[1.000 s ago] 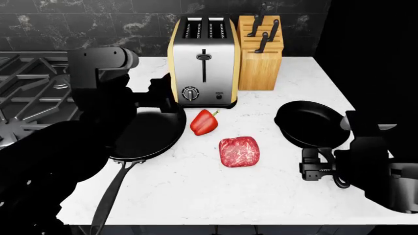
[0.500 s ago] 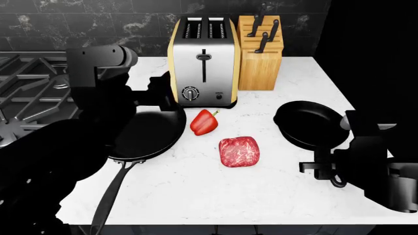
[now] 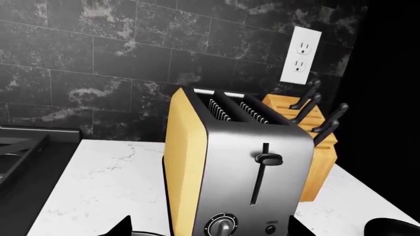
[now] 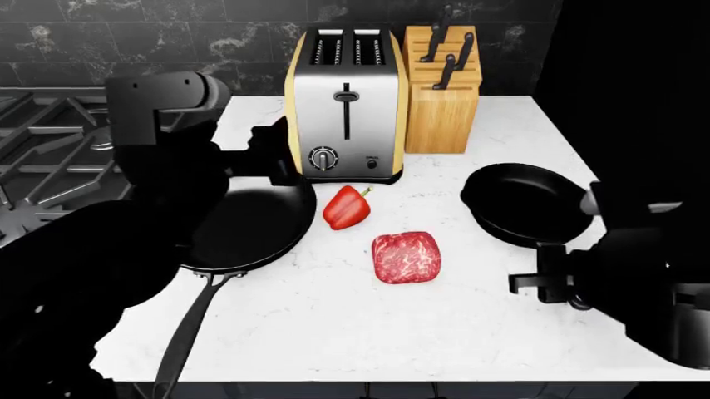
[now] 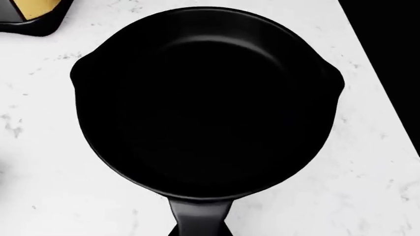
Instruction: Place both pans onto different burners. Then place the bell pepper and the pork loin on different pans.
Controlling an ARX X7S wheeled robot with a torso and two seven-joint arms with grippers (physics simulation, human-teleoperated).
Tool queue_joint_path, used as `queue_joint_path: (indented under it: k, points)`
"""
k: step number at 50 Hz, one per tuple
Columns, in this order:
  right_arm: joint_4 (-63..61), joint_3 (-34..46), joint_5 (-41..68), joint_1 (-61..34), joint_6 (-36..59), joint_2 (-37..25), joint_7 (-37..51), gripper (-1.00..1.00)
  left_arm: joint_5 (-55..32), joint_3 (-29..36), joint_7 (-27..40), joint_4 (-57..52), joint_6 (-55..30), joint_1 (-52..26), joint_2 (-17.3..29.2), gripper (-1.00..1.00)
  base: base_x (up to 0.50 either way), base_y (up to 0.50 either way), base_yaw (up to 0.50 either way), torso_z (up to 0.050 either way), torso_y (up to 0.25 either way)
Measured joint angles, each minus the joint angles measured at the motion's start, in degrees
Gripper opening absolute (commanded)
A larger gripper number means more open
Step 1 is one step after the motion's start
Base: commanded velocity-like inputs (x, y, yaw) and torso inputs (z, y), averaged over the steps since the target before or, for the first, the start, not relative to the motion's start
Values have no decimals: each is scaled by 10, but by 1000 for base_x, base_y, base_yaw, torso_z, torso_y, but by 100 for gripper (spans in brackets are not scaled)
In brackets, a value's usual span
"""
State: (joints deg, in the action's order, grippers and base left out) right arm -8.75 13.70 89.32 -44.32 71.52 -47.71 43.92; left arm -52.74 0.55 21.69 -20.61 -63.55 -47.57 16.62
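Sitting on counter: two pans (image 4: pixel 524 204), one pepper (image 4: pixel 346 208)

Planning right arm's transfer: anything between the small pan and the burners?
Yes. From the small pan, the route across the counter to the burners passes the pork loin, bell pepper, large pan and left arm; toaster flanks it.

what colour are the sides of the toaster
Yellow-tan side panels on the toaster, with a brushed steel front; clearest in the left wrist view.
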Motion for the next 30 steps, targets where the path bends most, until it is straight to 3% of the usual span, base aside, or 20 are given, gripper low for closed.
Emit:
queue_joint_path:
  k: [30]
  points:
    - [-106,-25,-27,-9,-49,-28,-43,-100,-12,0,13,-8,2,0,3,100,0,0,0,0,1]
